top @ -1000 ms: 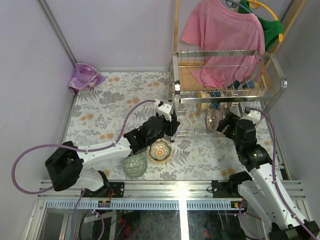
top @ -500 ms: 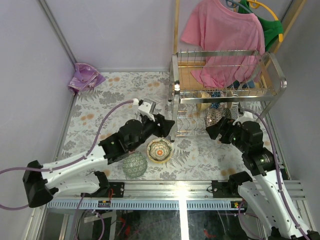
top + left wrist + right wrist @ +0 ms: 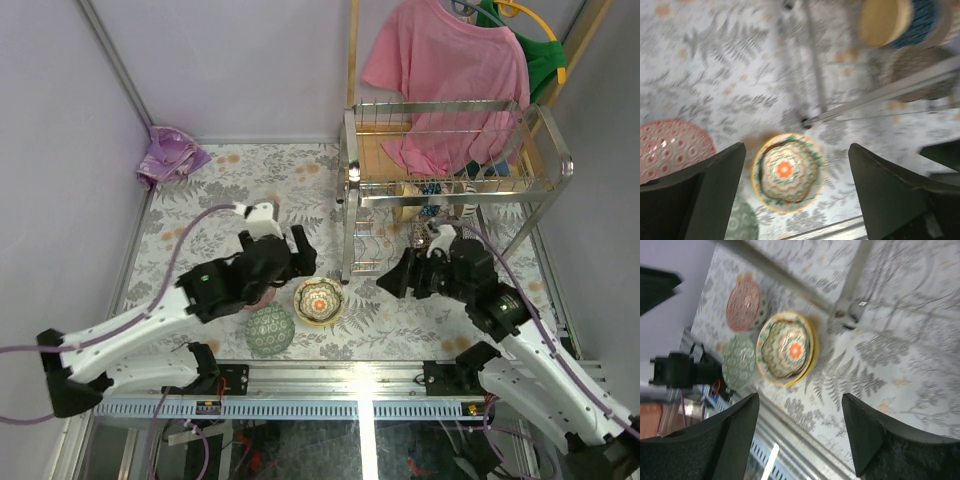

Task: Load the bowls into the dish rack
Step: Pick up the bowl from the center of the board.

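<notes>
Left pincer (image 3: pixel 796 147) and right pincer (image 3: pixel 800 397) both gape empty near the yellow-rimmed bowl (image 3: pixel 319 300) on the counter (image 3: pixel 220 190) beside the dish rack (image 3: pixel 348 215); better one alone drops squarely and nips its rim.

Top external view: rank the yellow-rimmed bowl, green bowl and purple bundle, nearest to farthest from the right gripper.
1. Yellow-rimmed bowl, just left of the right gripper.
2. Green bowl, farther left, near edge.
3. Purple bundle, far left corner.

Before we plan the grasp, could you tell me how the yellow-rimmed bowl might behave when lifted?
The yellow-rimmed bowl looks glazed and rigid, so probably slippery and chippable. It sits upright on the table, so a rim pinch may tilt it.
</notes>
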